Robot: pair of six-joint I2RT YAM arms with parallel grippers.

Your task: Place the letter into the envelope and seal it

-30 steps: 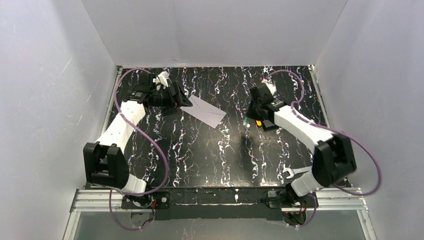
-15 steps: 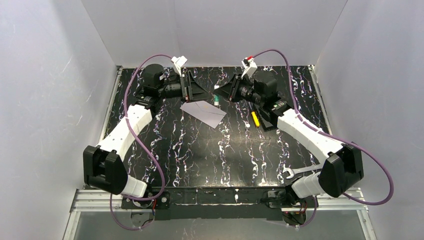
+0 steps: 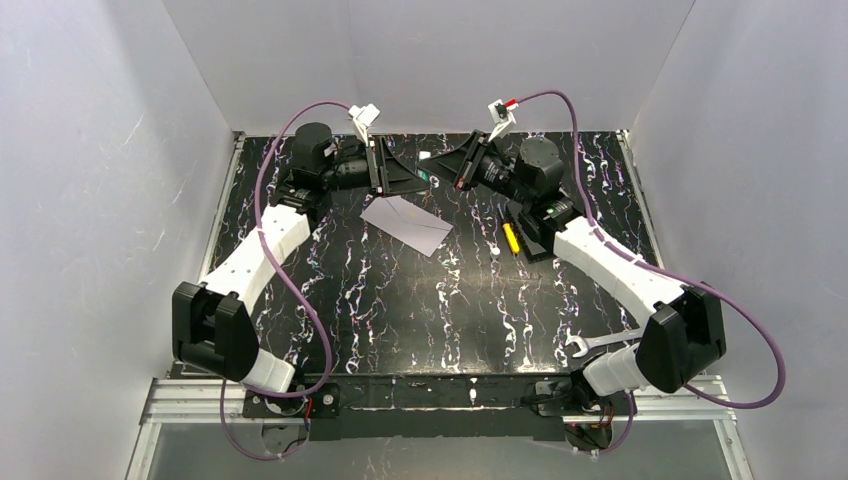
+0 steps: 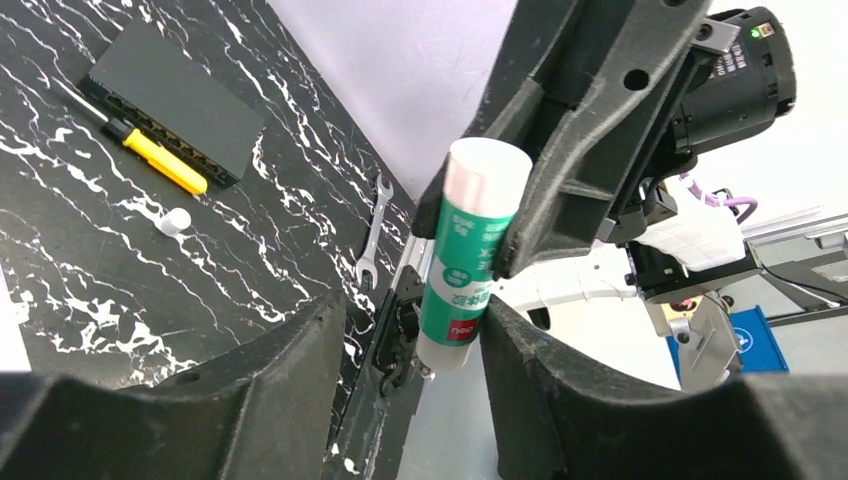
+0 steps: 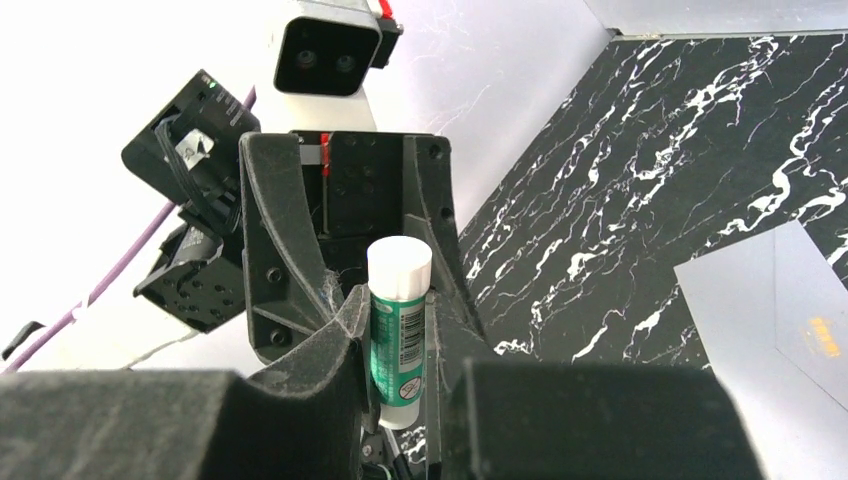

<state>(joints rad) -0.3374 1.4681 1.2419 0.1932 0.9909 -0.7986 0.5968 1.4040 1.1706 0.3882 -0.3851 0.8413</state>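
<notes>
The pale lavender-white envelope (image 3: pixel 408 222) lies flat on the black marbled table, left of centre; it also shows in the right wrist view (image 5: pixel 790 320). The cream-tan letter is not in view. Above the back of the table my two grippers face each other, tip to tip. My right gripper (image 3: pixel 447 172) (image 5: pixel 398 330) is shut on a green glue stick (image 5: pixel 398 340) (image 4: pixel 462 270). My left gripper (image 3: pixel 418 178) (image 4: pixel 413 310) is open, its jaws on either side of the stick's lower end, one finger against it.
A small black box (image 3: pixel 537 238) with a yellow-handled tool (image 3: pixel 511 237) beside it lies at the right, also in the left wrist view (image 4: pixel 175 100). A small white cap (image 4: pixel 176 221) lies near them. A wrench (image 3: pixel 590 345) lies at the near right. White walls enclose the table.
Both arms rose from the table and swung toward the back centre. The right gripper brought the glue stick up; the grippers closed the gap until the stick sits between the left jaws.
</notes>
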